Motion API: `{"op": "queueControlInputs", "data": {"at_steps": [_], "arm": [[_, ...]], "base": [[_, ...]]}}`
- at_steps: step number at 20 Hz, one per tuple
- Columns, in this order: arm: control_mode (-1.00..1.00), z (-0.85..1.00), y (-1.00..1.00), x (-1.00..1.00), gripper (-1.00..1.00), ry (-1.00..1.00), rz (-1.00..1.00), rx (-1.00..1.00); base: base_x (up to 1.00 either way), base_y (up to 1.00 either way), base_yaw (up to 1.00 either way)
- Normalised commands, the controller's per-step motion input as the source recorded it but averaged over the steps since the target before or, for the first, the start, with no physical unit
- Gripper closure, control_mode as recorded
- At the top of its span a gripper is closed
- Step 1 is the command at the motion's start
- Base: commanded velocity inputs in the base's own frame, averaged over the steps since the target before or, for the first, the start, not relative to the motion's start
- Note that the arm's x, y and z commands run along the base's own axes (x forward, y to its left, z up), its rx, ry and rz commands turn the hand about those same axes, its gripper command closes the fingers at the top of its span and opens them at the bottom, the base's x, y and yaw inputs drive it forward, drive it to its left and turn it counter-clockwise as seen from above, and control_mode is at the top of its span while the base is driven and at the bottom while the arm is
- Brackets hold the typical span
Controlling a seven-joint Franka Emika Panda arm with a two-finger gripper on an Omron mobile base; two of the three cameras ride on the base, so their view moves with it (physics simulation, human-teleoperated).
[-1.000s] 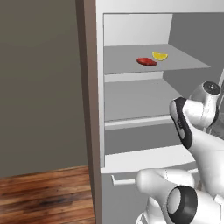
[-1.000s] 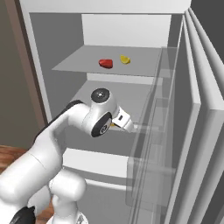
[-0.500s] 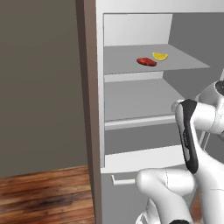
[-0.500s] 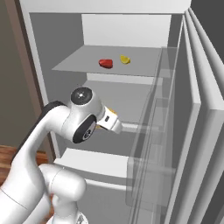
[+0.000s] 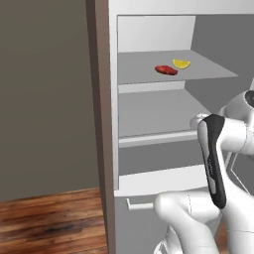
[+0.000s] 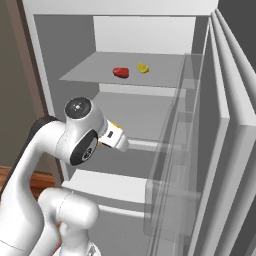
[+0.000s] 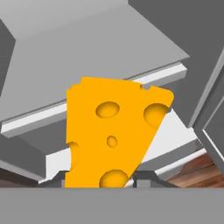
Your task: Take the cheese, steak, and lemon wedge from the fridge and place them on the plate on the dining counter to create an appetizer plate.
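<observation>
Fridge (image 5: 149, 34) interior: smooth matt light grey, like painted plastic; shelves (image 6: 100, 72) flat, no gloss. Outer side panel (image 5: 101, 99) matt grey-brown. Door bins (image 6: 170, 165) clear, glassy, see-through plastic. Floor (image 5: 49, 218) dark reddish wood, visible grain, slight sheen. Cheese (image 7: 109, 131) smooth, waxy orange-yellow, with rounded holes. Steak (image 5: 166, 70) bright red with a slight shine; lemon wedge (image 5: 181, 64) pale yellow, smooth. Robot arm (image 6: 75, 140) glossy white shell, dark joint inserts look like matt plastic

Orange cheese (image 7: 111, 135), red steak (image 5: 166, 70), yellow lemon wedge (image 5: 181, 64).
</observation>
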Motion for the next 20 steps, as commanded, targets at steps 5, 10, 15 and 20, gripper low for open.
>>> {"op": "queueControlInputs", "data": {"at_steps": [5,10,15,20], "arm": [[-1.00,0.00,0.28,-0.18,1.00,0.00,0.01,0.00],[1.00,0.00,0.00,0.00,1.00,0.00,0.00,0.00],[1.00,0.00,0.00,0.00,1.00,0.00,0.00,0.00],[1.00,0.00,0.00,0.00,1.00,0.00,0.00,0.00]], "base": [[0.00,0.00,0.00],[-0.37,0.20,0.00],[-0.62,0.22,0.00],[-0.82,0.15,0.00]]}}
